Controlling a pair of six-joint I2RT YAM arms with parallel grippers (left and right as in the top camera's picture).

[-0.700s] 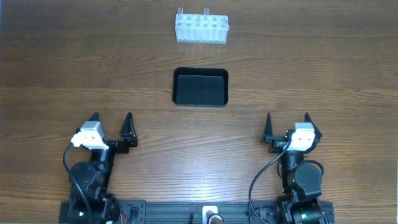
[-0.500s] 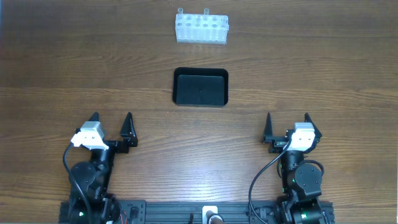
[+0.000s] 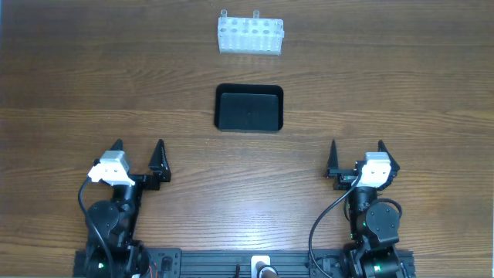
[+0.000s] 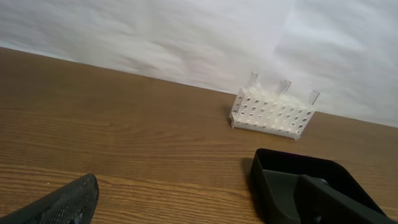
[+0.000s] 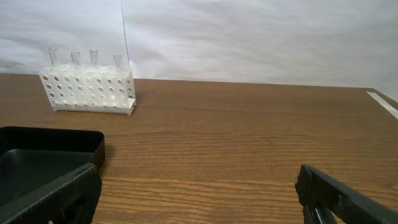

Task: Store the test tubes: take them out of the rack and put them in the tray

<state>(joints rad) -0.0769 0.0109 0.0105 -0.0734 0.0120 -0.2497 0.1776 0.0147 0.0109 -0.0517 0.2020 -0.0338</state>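
Observation:
A white test tube rack (image 3: 249,35) stands at the far middle of the wooden table, with several clear tubes (image 5: 74,58) upright in it. The rack (image 4: 271,111) and the rack (image 5: 87,89) also appear in both wrist views. A black tray (image 3: 249,108) lies nearer the arms, just in front of the rack, with nothing in it. My left gripper (image 3: 138,154) sits open near the left base, far from the rack. My right gripper (image 3: 356,155) sits open near the right base, equally far away. Nothing lies between either pair of fingers.
The wooden table (image 3: 386,77) stretches wide on both sides of the tray. A pale wall (image 5: 249,37) rises behind the table's far edge. The tray's rim (image 4: 292,162) lies ahead of the left gripper, toward the centre.

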